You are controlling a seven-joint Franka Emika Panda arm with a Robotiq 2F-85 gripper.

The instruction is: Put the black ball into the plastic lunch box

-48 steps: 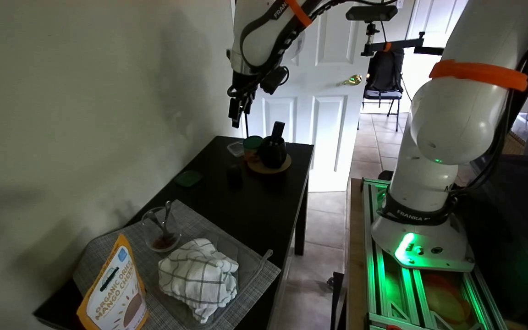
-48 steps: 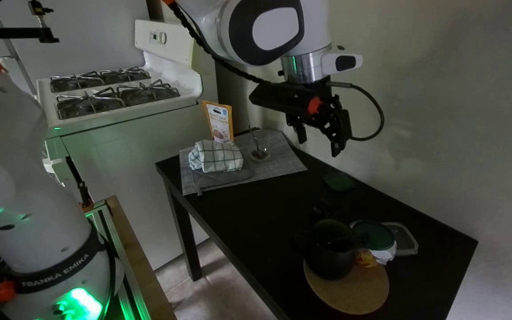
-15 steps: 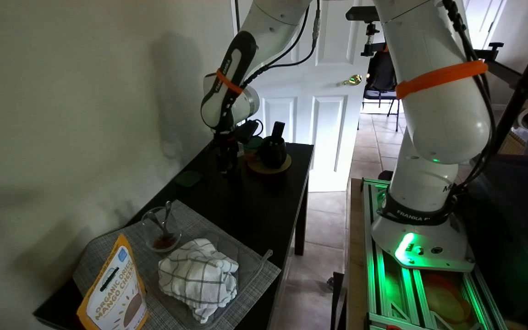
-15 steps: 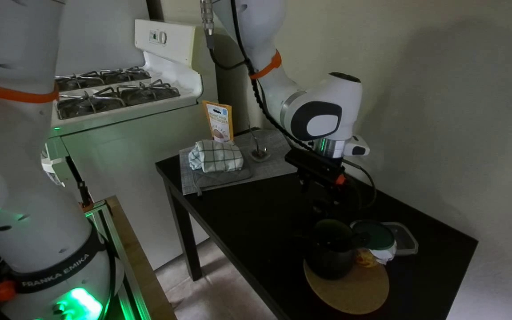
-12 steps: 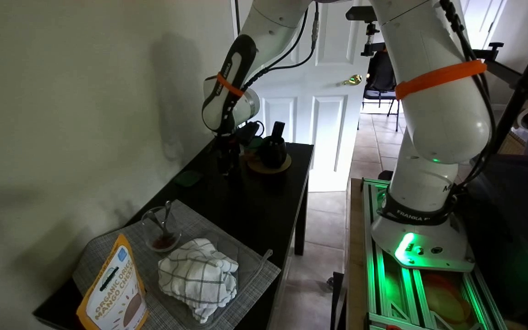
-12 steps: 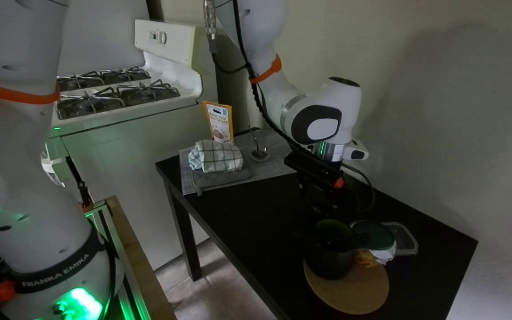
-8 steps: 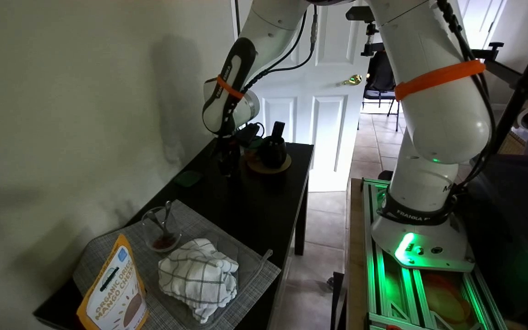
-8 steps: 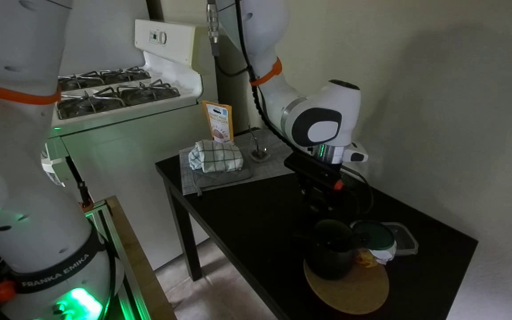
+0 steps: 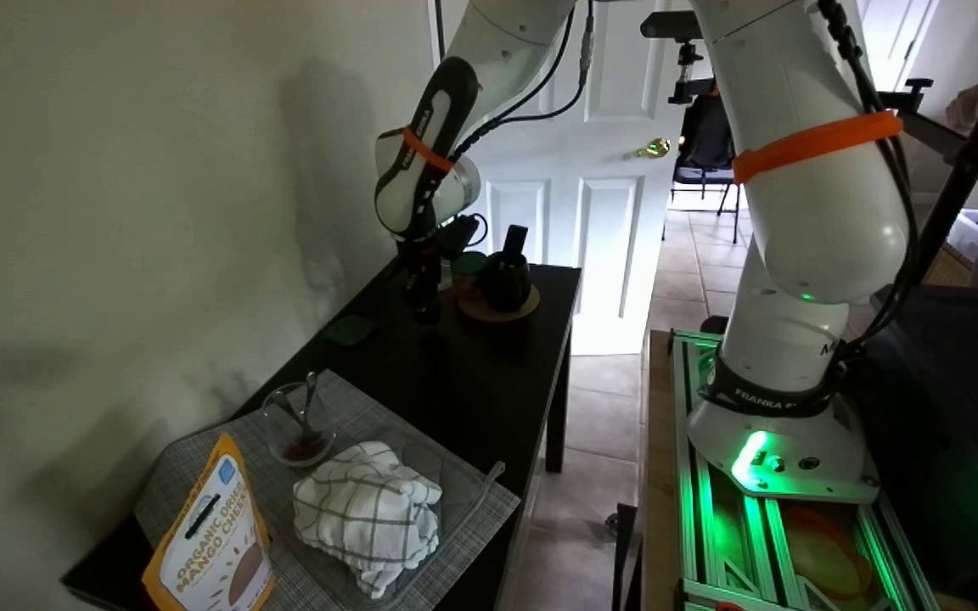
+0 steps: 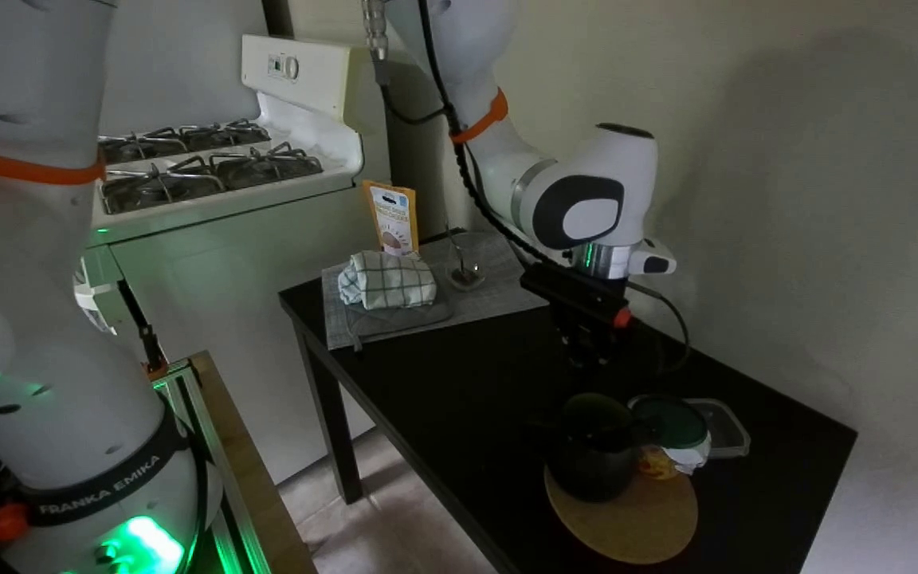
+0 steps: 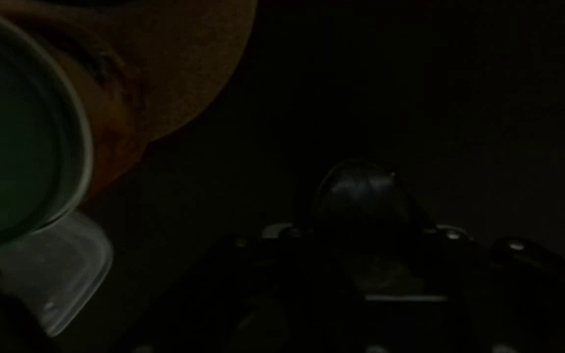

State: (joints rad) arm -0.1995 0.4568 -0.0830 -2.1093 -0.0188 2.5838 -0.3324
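The black ball, dark and glossy, sits between the fingertips of my gripper in the very dim wrist view. My gripper is closed around it, a little above the black table. In an exterior view the gripper blends with the dark tabletop, and the ball is hard to make out there. The plastic lunch box is clear and shallow, standing by the wall beyond the green-lidded round container; its near side is partly hidden. One corner of the lunch box shows at lower left in the wrist view.
A black pot stands on a round cork board, beside a round container with a green lid. A loose green lid lies near the wall. Checked cloth, glass cup and mango pouch occupy the table's far end.
The arm has come down from high over the table. Its fingers have closed on the ball, and gripper and ball have risen slightly in the last half second.
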